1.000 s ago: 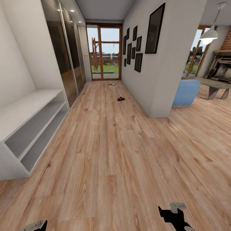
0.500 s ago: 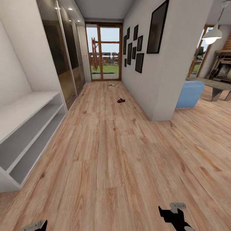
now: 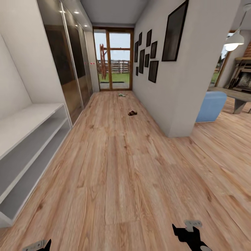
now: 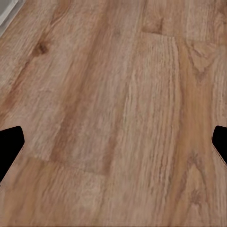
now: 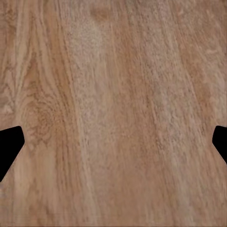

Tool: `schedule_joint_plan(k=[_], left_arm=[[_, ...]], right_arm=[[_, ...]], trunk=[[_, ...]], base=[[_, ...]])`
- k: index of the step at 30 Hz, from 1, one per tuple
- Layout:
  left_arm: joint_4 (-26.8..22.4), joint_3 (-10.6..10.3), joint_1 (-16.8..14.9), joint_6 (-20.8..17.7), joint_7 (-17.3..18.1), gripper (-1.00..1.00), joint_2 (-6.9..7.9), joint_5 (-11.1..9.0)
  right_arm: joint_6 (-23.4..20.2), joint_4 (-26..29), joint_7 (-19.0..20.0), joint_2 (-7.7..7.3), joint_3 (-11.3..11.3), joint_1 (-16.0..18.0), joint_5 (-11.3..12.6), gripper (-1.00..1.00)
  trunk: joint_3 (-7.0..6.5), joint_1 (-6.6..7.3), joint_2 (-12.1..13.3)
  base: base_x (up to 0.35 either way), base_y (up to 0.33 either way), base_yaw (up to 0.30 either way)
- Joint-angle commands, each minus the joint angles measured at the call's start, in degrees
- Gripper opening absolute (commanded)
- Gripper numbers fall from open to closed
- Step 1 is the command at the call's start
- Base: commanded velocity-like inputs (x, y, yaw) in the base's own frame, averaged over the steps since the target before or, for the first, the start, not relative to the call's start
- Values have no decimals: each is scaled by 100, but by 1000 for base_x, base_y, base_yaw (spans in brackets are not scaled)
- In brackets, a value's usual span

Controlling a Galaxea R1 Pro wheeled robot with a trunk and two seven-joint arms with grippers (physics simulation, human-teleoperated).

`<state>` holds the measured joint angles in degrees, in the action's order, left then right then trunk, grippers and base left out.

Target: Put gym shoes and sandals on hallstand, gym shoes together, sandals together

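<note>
Stage: the robot is in the corridor, well short of the footwear; nothing is picked up yet.
Sandals: a small brown shape (image 3: 131,113) lies on the corridor floor (image 3: 118,167) at about 12 o'clock, far ahead, near the right wall; too small to tell whether it is one sandal or two.
Gym shoes: a pale green-white speck (image 3: 121,94) lies farther on, close to the glass door.
Hallstand: hallstand (image 3: 24,146) stands at 9 to 10 o'clock, its shelves bare.
Left tool: left tool (image 4: 113,142) spread wide, carrying nothing, over bare planks.
Right tool: right tool (image 5: 113,142) likewise wide and unloaded.
Risk: a drifting base could clip the hallstand corner or the right wall's corner; rolling too far could nudge or run over the sandals; flat sandals may slip from a shallow pinch.
</note>
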<state>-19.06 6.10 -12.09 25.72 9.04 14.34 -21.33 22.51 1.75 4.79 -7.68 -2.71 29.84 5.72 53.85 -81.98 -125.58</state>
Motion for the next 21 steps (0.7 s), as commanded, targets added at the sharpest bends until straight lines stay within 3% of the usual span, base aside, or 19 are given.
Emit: schedule_joint_plan(k=[1, 21], left_arm=[[7, 14, -4, 3, 57, 100, -1, -61], [7, 14, -4, 1, 54, 100, -1, -57]], right_arm=[[22, -8, 34, -3, -27, 4, 61, 100], [12, -8, 70, -6, -27, 4, 56, 100]], trunk=[[-1, -3, -2], [-14, -3, -2]], base=[[327, 149, 0], [307, 188, 0]])
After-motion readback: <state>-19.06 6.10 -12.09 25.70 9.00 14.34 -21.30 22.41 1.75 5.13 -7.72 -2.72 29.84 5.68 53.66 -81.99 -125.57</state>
